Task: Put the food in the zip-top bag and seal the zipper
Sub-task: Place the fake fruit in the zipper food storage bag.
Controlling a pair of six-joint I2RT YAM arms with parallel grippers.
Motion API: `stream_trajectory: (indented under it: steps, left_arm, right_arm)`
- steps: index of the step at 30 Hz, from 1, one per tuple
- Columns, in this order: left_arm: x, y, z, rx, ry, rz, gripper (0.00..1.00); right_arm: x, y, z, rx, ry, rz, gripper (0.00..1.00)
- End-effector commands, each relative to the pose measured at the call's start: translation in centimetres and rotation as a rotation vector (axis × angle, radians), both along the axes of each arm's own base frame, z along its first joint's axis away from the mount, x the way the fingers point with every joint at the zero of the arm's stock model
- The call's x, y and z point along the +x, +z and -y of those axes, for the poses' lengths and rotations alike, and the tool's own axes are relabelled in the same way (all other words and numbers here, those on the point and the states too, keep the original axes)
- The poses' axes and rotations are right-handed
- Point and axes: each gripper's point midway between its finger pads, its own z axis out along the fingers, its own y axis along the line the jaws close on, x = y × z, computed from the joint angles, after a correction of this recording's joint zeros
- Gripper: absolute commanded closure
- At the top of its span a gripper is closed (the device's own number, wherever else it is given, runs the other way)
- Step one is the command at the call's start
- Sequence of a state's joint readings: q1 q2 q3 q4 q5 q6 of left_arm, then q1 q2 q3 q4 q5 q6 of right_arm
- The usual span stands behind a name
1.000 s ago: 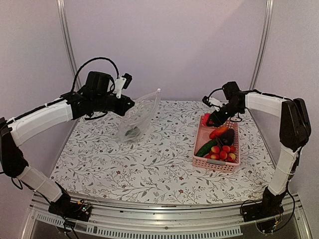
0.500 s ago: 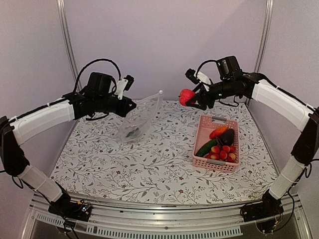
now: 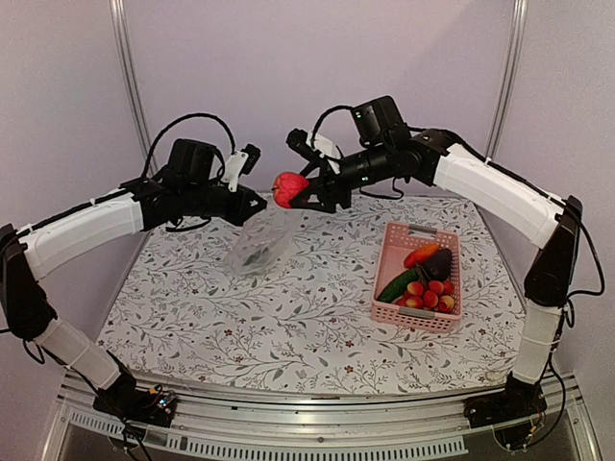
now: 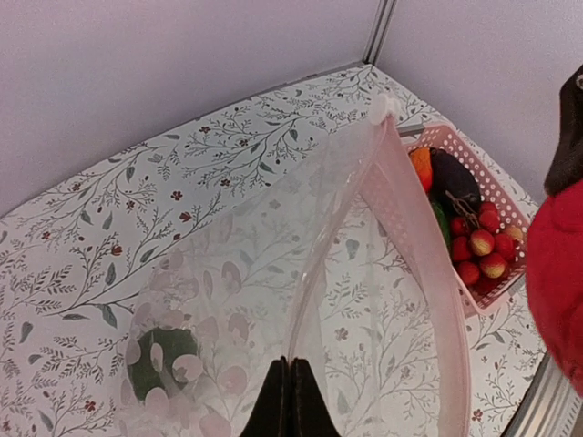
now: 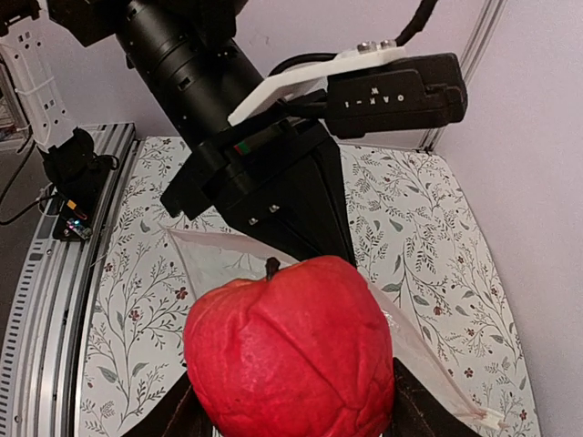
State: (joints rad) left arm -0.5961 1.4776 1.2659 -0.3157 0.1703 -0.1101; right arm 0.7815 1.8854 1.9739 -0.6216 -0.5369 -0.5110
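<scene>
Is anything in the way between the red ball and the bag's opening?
Nothing visible is. The right end effector holds the red ball close by the zip-top bag, whose open mouth the left end effector pinches up by one edge.

Small white lettering is showing on the black housing (image 5: 396, 91) at the left arm's wrist, over the table's far side; it is proving too blurred to read.

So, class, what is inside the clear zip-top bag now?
One dark green round item lies at the bottom of the zip-top bag, seen through the plastic. Creases blur its detail. The red ball is outside the bag.
</scene>
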Motion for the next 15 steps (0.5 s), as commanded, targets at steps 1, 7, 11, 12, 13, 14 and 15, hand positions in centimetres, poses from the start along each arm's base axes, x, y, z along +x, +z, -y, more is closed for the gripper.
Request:
stream_trajectory:
  steps: [1, 7, 11, 12, 13, 14, 15]
  left_arm:
    - [-0.2, 1.2, -0.3, -0.036, -0.002, 0.022, 1.0]
    - [-0.4, 2.0, -0.5, -0.041, 0.002, 0.041, 1.0]
    - [-0.5, 2.4, -0.6, -0.049, 0.001, 0.047, 1.0]
    - [-0.5, 2.4, -0.6, -0.049, 0.0, 0.048, 1.0]
    - [-0.6, 2.5, -0.6, -0.05, -0.001, 0.049, 1.0]
    - [-0.6, 2.5, -0.6, -0.052, -0.001, 0.05, 1.0]
    - [-0.6, 2.5, -0.6, -0.051, 0.0, 0.049, 1.0]
  right_arm:
    - [1.1, -2.0, -1.9, -0.023, -0.012, -0.036, 0.56]
    - [2.5, -5.6, -2.8, -0.121, -0.083, 0.013, 0.42]
    - [2.7, -6.7, -3.1, -0.161, -0.114, 0.04, 0.25]
    - [2.5, -6.4, -3.2, -0.157, -0.114, 0.045, 0.24]
    - [2.4, -6.2, -3.2, -0.153, -0.115, 0.049, 0.22]
    - [2.3, -5.7, -3.2, -0.145, -0.118, 0.052, 0.2]
    - [2.2, -5.5, -3.2, -0.14, -0.119, 0.054, 0.16]
